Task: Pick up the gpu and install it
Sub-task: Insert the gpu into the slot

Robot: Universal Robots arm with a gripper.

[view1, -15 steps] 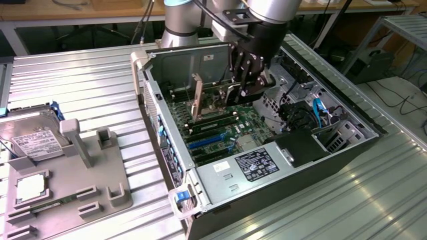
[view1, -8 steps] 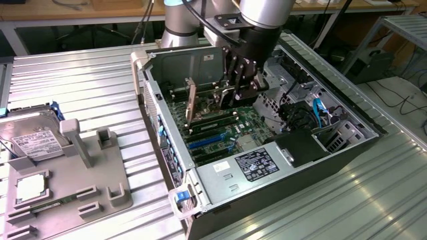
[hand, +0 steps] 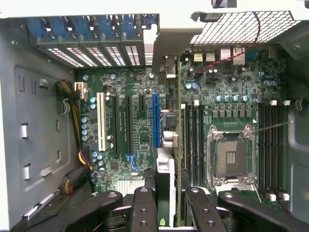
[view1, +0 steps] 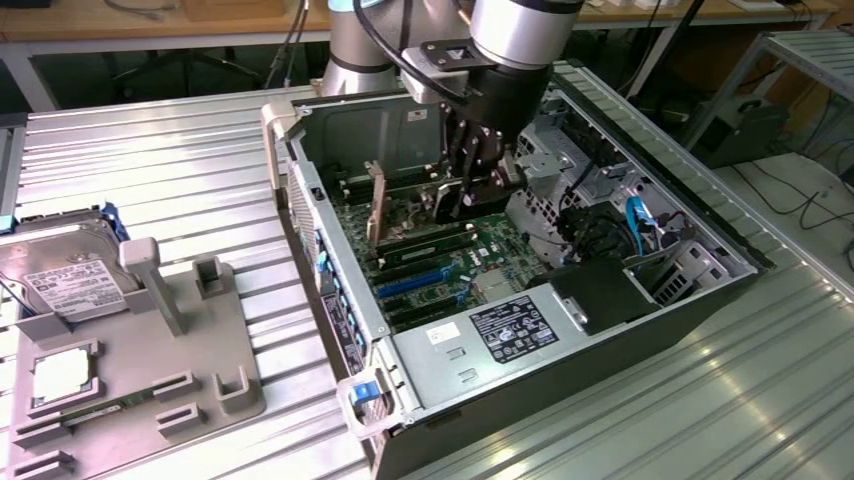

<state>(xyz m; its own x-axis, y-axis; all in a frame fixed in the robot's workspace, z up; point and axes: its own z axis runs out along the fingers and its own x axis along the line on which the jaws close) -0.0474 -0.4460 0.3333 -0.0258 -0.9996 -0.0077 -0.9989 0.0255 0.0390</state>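
My gripper point(hand: 171, 200) is clamped on the gpu point(hand: 164, 181), a thin, flat black circuit card with a dark cooler face and a silvery metal bracket. My two black fingers point(hand: 145, 208) press on its opposite faces. In the wrist view the card is seen edge-on, running from between my fingers out to its bracket.

Under the card lies the green motherboard point(hand: 130, 135). The card stands on edge over it, just beside a long blue expansion slot point(hand: 156, 121) on one side and a bank of black memory slots point(hand: 193, 130) on the other. I cannot tell whether the card's lower edge touches the board. Past the memory slots sits the square silver processor socket point(hand: 231, 157), open. Beyond the bracket is a row of perforated grey slot covers point(hand: 96, 54) topped by blue latches.

In the exterior view my gripper point(view1: 474, 195) reaches down into the open grey-and-black computer case point(view1: 614, 345), which lies on its side across the centre of the frame on a ribbed silver metal table point(view1: 174, 170). At the exterior view's lower left, well apart from the case, a grey plastic holder tray point(view1: 200, 340) sits on the table. A boxy silver hard drive with a white label point(view1: 60, 285) stands in it at the far left edge.
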